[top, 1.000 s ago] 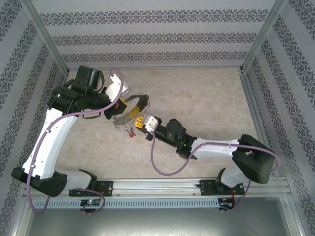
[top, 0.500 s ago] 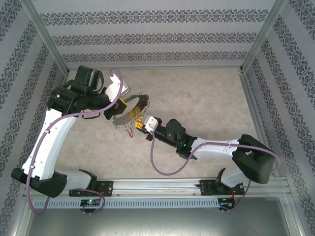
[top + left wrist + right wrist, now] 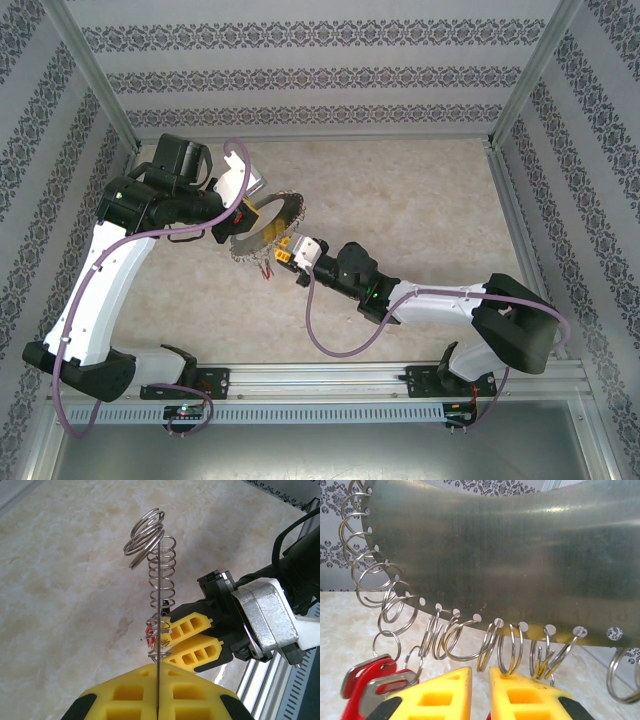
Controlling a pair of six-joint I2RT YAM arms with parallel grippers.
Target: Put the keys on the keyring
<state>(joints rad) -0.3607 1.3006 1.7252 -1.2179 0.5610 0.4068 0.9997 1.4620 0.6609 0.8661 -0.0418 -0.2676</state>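
Note:
The keyring is a thin grey metal disc with wire loops all along its rim. My left gripper is shut on its edge and holds it up off the table. The left wrist view has the keyring edge on, clamped between my yellow fingers. My right gripper sits just under the keyring, its jaws a narrow gap apart with nothing clamped. One loop hangs right at that gap. Two red-tagged keys dangle from a loop left of the right fingers.
The marble-patterned table stretches open to the back and right. Patterned walls and a metal frame enclose it. A purple cable trails from the right arm near the front rail.

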